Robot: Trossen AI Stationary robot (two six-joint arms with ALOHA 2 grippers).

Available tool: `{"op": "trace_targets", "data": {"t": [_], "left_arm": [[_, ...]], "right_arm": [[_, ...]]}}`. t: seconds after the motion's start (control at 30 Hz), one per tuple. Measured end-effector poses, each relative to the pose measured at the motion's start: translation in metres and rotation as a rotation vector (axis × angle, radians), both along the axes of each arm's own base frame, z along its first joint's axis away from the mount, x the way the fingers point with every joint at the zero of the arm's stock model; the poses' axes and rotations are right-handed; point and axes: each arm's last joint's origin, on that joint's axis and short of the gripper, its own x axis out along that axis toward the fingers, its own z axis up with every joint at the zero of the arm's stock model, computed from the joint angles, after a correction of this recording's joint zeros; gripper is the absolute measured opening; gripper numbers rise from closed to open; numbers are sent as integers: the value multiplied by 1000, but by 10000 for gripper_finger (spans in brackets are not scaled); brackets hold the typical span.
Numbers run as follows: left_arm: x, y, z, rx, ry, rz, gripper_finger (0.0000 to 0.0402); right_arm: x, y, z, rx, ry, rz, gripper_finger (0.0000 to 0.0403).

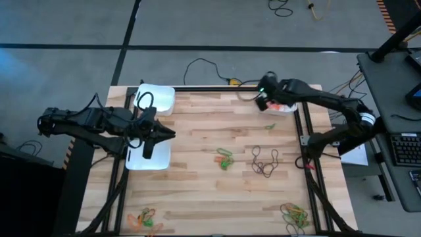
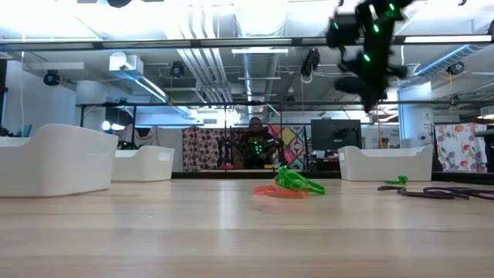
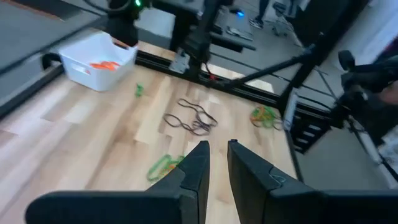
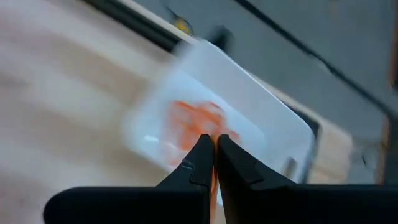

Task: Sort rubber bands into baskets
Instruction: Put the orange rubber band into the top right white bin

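Note:
Three white baskets stand on the wooden table: one at the far left (image 1: 168,93), one nearer (image 1: 162,160), and one at the far right (image 1: 290,108) with orange rubber bands (image 4: 194,121) inside. My right gripper (image 4: 215,140) hangs shut over the far right basket, with orange showing just at its tips. My left gripper (image 3: 217,148) hovers above the nearer left basket, pointing across the table, with a narrow gap between its fingers and nothing in it. Loose rubber bands lie mid-table: green and orange (image 1: 225,158), dark (image 1: 265,161), one green (image 1: 270,125). My right gripper has orange right at its shut fingertips (image 4: 205,146), above the basket's orange heap. I cannot tell whether that is a band pinched between them or the heap behind. The fingers slant downward, clear of the basket.
Two more heaps of mixed bands lie at the near edge (image 1: 145,217) (image 1: 296,214). Black frame rails (image 1: 306,141) run along the table's left, right and far sides. A cable (image 1: 204,66) lies on the floor beyond the far edge. A desk with a keyboard (image 1: 404,148) stands to the right.

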Motion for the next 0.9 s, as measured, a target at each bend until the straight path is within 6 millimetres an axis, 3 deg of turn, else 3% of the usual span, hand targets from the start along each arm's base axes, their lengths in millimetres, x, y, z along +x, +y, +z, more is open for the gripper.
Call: {"op": "trace_targets", "data": {"t": [0.13,0.33,0.6,0.9], "left_arm": [[1,2,2,25,-22,69,42],[5,3,7,44,-60,96,42],[6,2,14,22,-94,102,42],[5,2,17,-22,-101,109,42]], "right_arm": [[-29,-26,-27,48,-20,-140,9],[-46,-56,-67,54,-17,-252,9],[-36,-72,-91,11,131,-285,14],[-34,-74,-110,1,247,-325,63]]}}
